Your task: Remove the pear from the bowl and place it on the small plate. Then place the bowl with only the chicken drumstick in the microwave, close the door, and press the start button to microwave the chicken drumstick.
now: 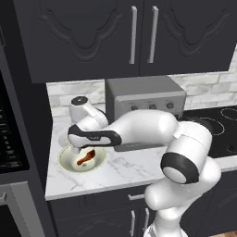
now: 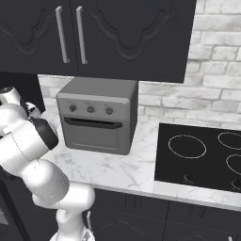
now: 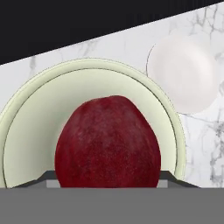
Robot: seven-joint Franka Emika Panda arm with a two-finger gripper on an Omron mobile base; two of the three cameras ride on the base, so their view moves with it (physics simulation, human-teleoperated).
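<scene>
the arm reaches left across the marble counter (image 1: 125, 169), its gripper (image 1: 76, 150) low over the pale green bowl (image 1: 69, 162) near the counter's front left corner. in the hand view the dark red pear (image 3: 108, 142) sits right up against the camera, over the bowl's inside, between the two finger tips at the bottom edge (whether they are pinching it or merely flanking it, i cannot tell). the chicken drumstick (image 1: 86, 157) lies inside the bowl, brown and slanted. the small white plate (image 3: 183, 74) rests on the counter just beside the bowl's rim. a grey toaster oven (image 2: 96, 115) stands behind, the black stovetop (image 2: 202, 155) to its right.
</scene>
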